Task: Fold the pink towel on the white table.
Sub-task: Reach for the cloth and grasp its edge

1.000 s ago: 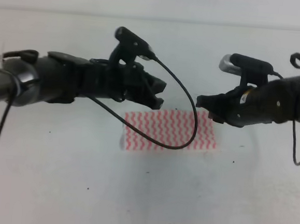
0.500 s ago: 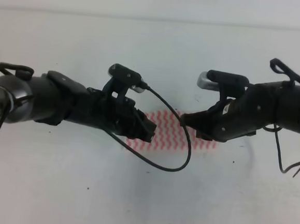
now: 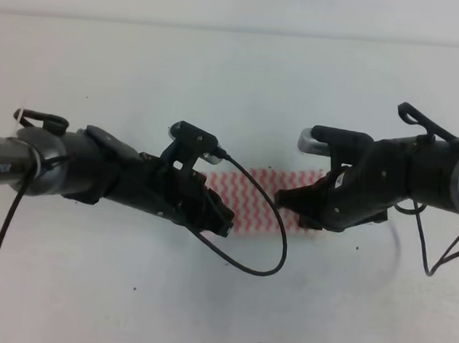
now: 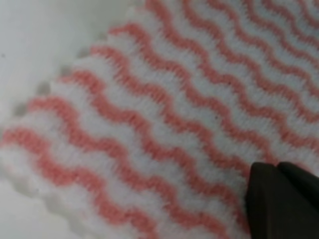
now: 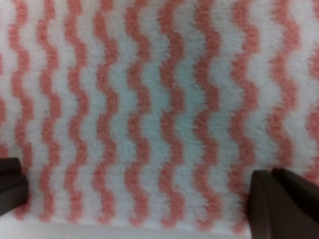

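The towel [image 3: 253,191] lay crosswise between both hands, left hand [image 3: 219,217] and right hand [image 3: 289,202] at opposite ends; right stood open, left's grip unclear.

One marking found. In the exterior high view, a short line of pale lettering sits on the dark tube of the left arm [image 3: 7,168], near the frame's left edge, outboard of the cable clip on that arm. The characters are too small and blurred to read with confidence. No legible text, number, brand or sign appears on the right arm [image 3: 428,175], the pink towel [image 3: 252,193] or the counter [image 3: 221,75]. Both wrist views show only striped cloth; no lettering there.
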You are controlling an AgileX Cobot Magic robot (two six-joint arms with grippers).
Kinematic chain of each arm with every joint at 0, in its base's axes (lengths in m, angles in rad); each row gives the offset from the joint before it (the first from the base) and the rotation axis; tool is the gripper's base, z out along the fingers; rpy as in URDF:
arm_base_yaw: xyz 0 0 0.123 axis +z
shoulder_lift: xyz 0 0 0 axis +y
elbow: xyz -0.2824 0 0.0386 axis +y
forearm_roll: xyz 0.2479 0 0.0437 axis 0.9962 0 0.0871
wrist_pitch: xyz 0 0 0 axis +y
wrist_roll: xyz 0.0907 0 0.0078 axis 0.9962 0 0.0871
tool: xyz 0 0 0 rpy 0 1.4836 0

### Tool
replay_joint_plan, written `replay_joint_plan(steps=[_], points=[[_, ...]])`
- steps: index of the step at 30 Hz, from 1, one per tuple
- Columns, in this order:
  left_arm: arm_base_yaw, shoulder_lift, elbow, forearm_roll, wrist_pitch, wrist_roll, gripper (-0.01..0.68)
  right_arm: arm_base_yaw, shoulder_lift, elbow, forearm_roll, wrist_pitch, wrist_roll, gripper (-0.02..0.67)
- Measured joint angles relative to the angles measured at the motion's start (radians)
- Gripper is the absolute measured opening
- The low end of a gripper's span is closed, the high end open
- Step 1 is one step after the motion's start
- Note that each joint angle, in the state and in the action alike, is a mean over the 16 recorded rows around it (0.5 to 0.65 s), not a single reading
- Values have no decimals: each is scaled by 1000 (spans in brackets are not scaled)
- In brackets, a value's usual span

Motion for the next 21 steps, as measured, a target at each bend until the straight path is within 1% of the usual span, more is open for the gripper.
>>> replay_joint_plan(steps=[13, 21], points=[[-1, -71, -14, 7, 32, 8, -5, 0, -39, -3, -14, 29, 0, -18], [-5, -79, -16, 66, 70, -61, -5, -1, -79, -1, -39, 55, 2, -18]])
